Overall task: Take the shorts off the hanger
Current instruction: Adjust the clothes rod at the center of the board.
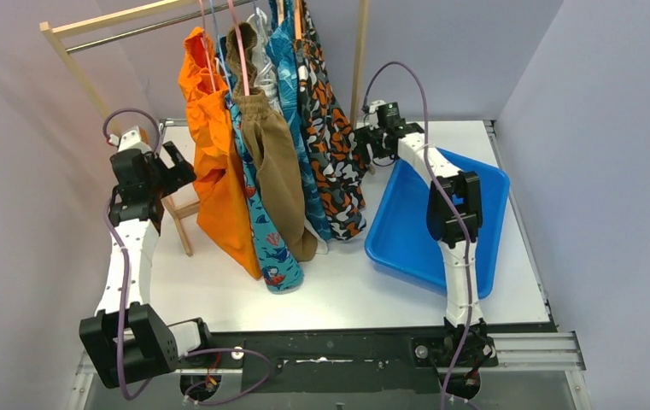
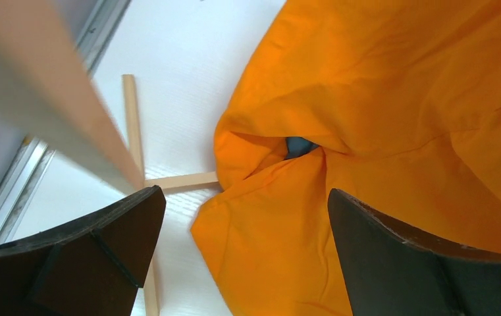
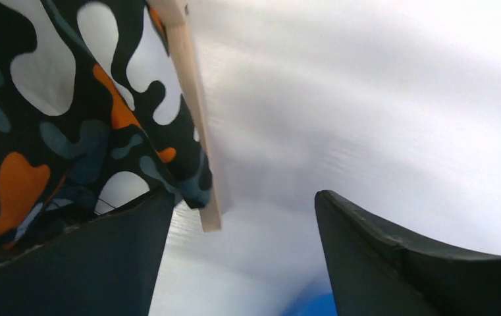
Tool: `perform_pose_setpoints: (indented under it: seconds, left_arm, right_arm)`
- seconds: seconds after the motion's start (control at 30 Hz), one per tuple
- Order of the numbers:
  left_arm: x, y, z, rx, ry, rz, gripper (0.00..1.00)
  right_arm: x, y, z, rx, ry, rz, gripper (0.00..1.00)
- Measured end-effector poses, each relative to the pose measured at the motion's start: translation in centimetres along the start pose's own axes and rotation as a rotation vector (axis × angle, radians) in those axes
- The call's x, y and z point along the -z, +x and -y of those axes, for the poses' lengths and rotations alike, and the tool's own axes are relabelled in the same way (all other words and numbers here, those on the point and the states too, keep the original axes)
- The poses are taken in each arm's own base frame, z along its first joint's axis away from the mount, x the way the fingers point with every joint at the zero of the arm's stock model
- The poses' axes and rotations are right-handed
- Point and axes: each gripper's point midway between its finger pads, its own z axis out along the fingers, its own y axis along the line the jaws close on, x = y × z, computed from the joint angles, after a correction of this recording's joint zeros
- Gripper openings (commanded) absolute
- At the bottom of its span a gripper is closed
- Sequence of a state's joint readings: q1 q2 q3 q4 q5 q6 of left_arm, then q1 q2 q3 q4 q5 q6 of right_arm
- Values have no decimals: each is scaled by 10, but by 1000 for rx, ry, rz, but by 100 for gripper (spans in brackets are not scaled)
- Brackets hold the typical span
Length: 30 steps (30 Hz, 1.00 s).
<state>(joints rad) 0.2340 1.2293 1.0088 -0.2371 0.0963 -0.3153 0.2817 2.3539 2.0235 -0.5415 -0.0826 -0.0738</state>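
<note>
Several shorts hang in a row from hangers [image 1: 240, 51] on a wooden rack: plain orange [image 1: 214, 162], teal shark-print [image 1: 266, 231], brown [image 1: 278, 179], blue patterned [image 1: 291, 85] and orange-black-white camouflage [image 1: 334, 145]. My left gripper [image 1: 176, 165] is open just left of the orange shorts. In the left wrist view the orange shorts [image 2: 379, 131] fill the space ahead of the left gripper [image 2: 247, 217], with nothing pinched. My right gripper [image 1: 361, 143] is open at the right side of the camouflage shorts. In the right wrist view the camouflage shorts [image 3: 56, 112] brush the left finger [image 3: 103, 263] of the right gripper [image 3: 241, 217].
A blue tray [image 1: 483, 184] lies at the right, under my right arm. The rack's wooden post [image 1: 358, 51] stands behind my right gripper, and its foot [image 3: 191, 99] crosses the right wrist view. Another wooden foot [image 1: 180, 218] sits below my left gripper. Walls close in on both sides.
</note>
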Motion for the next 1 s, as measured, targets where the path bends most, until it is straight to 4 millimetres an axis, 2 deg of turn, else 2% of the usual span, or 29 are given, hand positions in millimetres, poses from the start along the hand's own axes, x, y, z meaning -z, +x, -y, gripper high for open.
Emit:
perform_pose_setpoints:
  seconds: [0.13, 0.27, 0.3, 0.4, 0.5, 0.57, 0.6, 0.7, 0.77, 0.83, 0.93, 1.0]
  left_arm:
    - [16, -3, -11, 32, -59, 37, 98]
    - [29, -6, -12, 46, -71, 67, 98]
    - [31, -5, -12, 48, -71, 69, 98]
    - [34, -3, -12, 59, -74, 61, 98]
    - [37, 4, -16, 72, -96, 34, 98]
    - [43, 9, -19, 78, -118, 18, 98]
    - [47, 10, -20, 80, -123, 19, 98]
    - [64, 6, -16, 81, -113, 39, 98]
    - [79, 2, -12, 82, -94, 66, 98]
    - [93, -3, -8, 88, -81, 96, 98]
    - [110, -4, -6, 114, -73, 137, 98]
    - [115, 1, -5, 134, -65, 139, 98]
  right_arm:
    - [40, -34, 15, -28, 52, 81, 90]
    - [103, -75, 27, -47, 87, 209, 93]
    - [124, -84, 28, -50, 91, 248, 93]
    - [166, -104, 33, -66, 103, 332, 93]
    - [184, -110, 38, -103, 128, 365, 94]
    - [185, -100, 43, -164, 167, 345, 96]
    - [182, -87, 45, -199, 187, 318, 99]
    - [174, -27, 46, -289, 240, 212, 98]
    - [172, 22, 49, -359, 266, 124, 98]
    - [172, 57, 59, -443, 272, 70, 99]
    - [167, 80, 75, -546, 246, 42, 99]
    - [155, 82, 84, -571, 214, 36, 99]
